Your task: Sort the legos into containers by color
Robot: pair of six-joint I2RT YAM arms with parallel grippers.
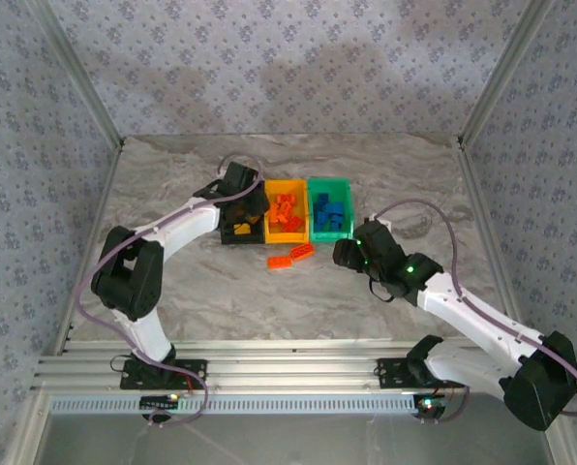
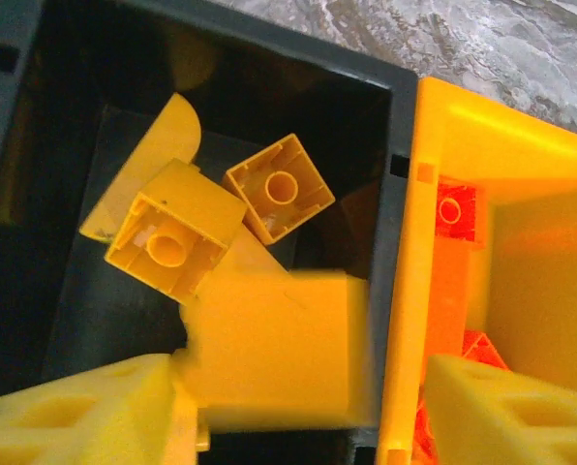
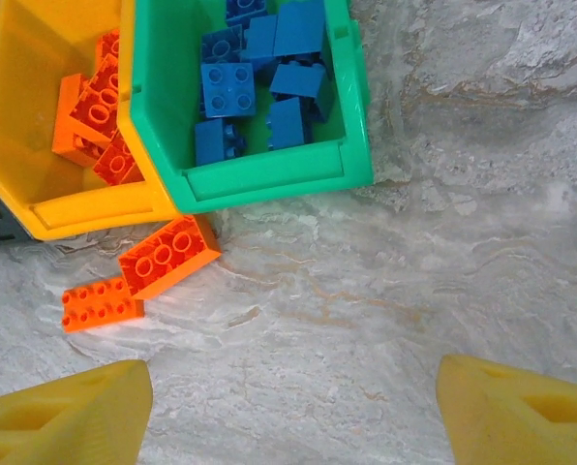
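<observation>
Legos [image 2: 172,242] in black bin [image 2: 401,145], left end effector [image 2: 298,387] above, seemingly spread

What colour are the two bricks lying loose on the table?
Red-orange; the two loose bricks show best in the right wrist view.

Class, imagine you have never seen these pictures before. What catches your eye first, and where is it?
Three small plastic bins sit in a row mid-table: a black bin of yellow bricks, an orange-yellow bin of red-orange bricks, and a green bin of blue bricks. Two loose red-orange studded bricks lie on the marble table before the orange-yellow bin. The left end effector hangs open over the black bin.
</observation>
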